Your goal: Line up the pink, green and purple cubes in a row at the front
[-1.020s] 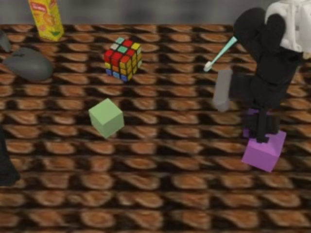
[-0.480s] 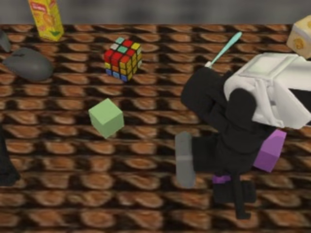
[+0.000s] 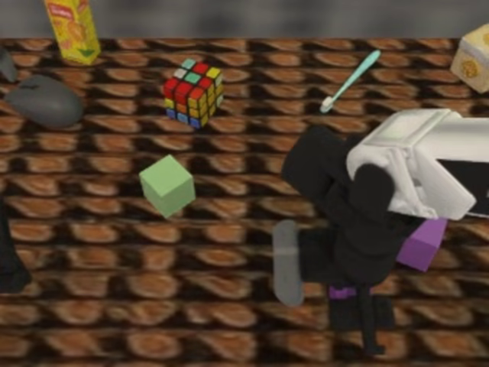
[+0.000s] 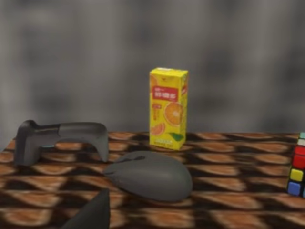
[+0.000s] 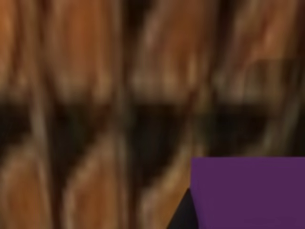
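My right gripper [image 3: 356,307] hangs over the front of the table, right of centre, shut on the small dark purple cube [image 3: 343,292]. In the right wrist view that purple cube [image 5: 248,191] fills the corner, with one dark finger [image 5: 183,215] against its side. The larger pinkish-violet cube [image 3: 424,241] sits on the table just right of the arm, partly hidden under it. Left of centre, the pale green cube [image 3: 167,184] stands alone. My left gripper [image 3: 9,264] stays parked at the table's left edge.
A multicoloured puzzle cube [image 3: 192,93] sits behind the green cube. A grey mouse [image 3: 44,101] and an orange juice carton [image 3: 73,29] are at the back left, a teal toothbrush [image 3: 350,81] at the back right, and a pale box [image 3: 474,60] at the right edge.
My right arm has carried the dark purple cube from beside the pink cube forward and to the left, then edged a little further left. The other cubes stayed put.
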Motion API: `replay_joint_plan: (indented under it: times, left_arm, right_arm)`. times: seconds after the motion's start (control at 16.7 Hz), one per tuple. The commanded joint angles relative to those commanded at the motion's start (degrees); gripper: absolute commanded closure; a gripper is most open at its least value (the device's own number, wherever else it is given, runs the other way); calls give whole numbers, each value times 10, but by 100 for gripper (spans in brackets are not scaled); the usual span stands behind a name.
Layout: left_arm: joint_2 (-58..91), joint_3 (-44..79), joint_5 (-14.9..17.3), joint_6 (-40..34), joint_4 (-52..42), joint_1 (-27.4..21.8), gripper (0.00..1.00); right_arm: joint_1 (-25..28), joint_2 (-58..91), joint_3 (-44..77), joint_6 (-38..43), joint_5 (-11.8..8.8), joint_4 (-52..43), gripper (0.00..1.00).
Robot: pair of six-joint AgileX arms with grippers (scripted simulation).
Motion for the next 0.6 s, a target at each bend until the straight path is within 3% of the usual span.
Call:
replay_joint_plan:
  times: [0.24, 0.54, 0.6]
  left_arm:
    - [0, 0, 0, 0, 0, 0, 0]
    - [0, 0, 0, 0, 0, 0, 0]
    - [0, 0, 0, 0, 0, 0, 0]
  right_arm:
    - [3, 32, -49, 0, 0, 84, 100]
    - [3, 38, -56, -1, 1, 94, 100]
    - [3, 38, -56, -1, 1, 94, 92]
